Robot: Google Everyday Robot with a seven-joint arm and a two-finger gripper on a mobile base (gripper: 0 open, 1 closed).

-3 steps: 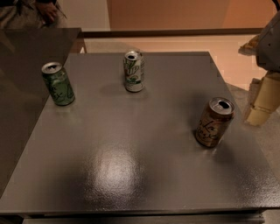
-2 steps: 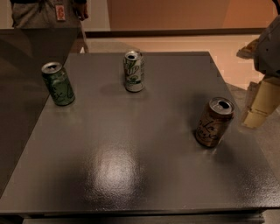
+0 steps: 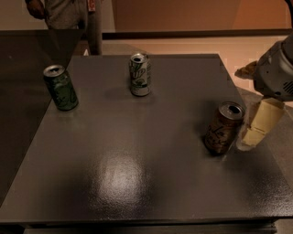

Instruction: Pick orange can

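Observation:
The orange can stands upright on the right side of the dark table. It is brownish-orange with dark cursive lettering and a silver top. My gripper comes in from the right edge of the camera view and sits just right of the can, close to its side at about can height. It holds nothing that I can see. A dark green can stands at the far left. A white-and-green can stands at the far middle.
The arm's grey housing hangs over the table's right edge. A person stands beyond the far left corner. A dark surface adjoins the table on the left.
My gripper has moved left and down, closer to the orange can's right side. The person in the background has shifted to the right. The cans have not moved.

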